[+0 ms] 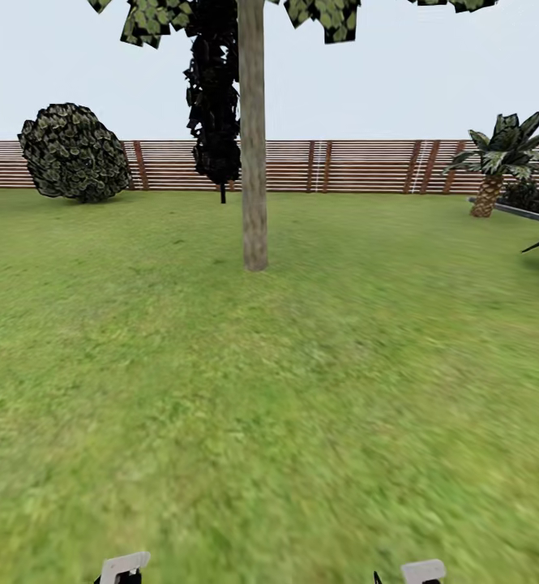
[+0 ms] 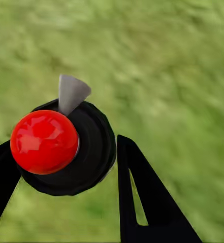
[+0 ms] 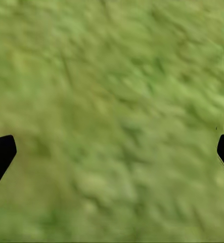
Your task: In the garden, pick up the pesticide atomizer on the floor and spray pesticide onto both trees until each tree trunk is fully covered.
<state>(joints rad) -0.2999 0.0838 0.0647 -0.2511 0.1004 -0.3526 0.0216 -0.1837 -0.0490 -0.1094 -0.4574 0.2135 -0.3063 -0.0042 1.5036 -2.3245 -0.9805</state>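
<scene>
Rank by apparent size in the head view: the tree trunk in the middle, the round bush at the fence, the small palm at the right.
1. Tree trunk: tallest, though nearer the camera.
2. Round bush: shorter but much broader; against the trunk the order is unsure.
3. Small palm: clearly smallest, far back by the fence.

Tree trunk (image 1: 254, 154) ahead on lawn (image 1: 269, 389); bush (image 1: 74, 152) left, palm (image 1: 496, 162) right, fence (image 1: 342, 165) behind

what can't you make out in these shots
- Tree crown: cut off by the head view's top edge.
- Atomizer body: hidden under its own red cap, left wrist view.
- Right gripper: fingers mostly cut off by the side edges, right wrist view.
- Grass: blurred.
</scene>
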